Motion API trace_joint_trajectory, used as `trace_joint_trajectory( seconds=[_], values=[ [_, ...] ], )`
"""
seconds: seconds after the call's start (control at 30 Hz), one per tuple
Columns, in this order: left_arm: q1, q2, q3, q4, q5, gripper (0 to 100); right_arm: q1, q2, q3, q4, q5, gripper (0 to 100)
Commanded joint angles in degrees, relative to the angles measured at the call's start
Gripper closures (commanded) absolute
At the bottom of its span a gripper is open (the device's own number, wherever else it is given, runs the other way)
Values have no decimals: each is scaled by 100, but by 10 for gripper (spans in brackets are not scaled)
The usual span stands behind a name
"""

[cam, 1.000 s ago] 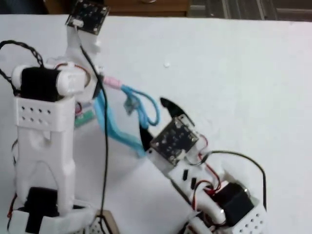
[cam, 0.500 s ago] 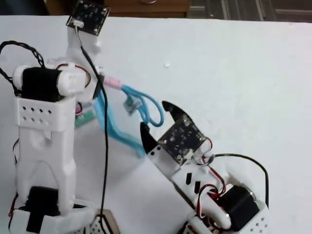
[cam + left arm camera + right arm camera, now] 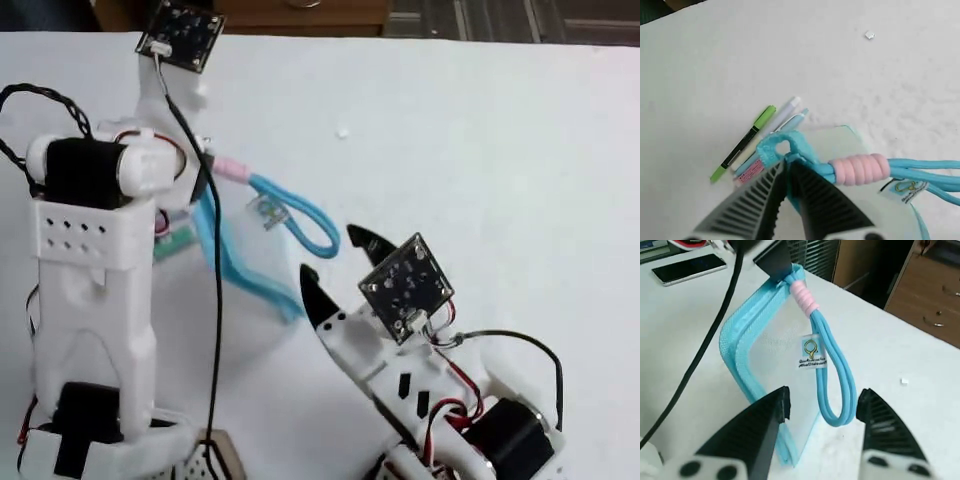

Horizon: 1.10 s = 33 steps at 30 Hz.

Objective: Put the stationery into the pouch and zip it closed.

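Fingers: left gripper [image 3: 786, 163] pinches pouch [image 3: 250, 272] corner; right gripper [image 3: 332, 253] splayed.
Pouch: pens [image 3: 757, 142] just beside it.
Change: right gripper backed away, nearer.

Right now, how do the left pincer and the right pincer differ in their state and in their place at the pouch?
The left pincer is shut, while the right pincer is open. The left pincer grips the pouch at its blue corner tab, while the right pincer holds nothing. The left pincer is at the end where the cord loop is attached, and the right pincer is near the loop's free end, apparently without touching it. Both have dark ribbed jaws.
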Motion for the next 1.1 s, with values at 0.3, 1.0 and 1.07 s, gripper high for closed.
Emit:
trace_joint_trajectory(
  seconds=[0.3,1.0,1.07],
  values=[
    [22,462,62,44,44,978,400,1560,492,-1631,-360,779],
    [40,453,62,35,44,978,1376,3881,519,-3987,686,783],
    [31,453,62,35,44,978,1402,4048,510,-4163,686,799]
  ],
)
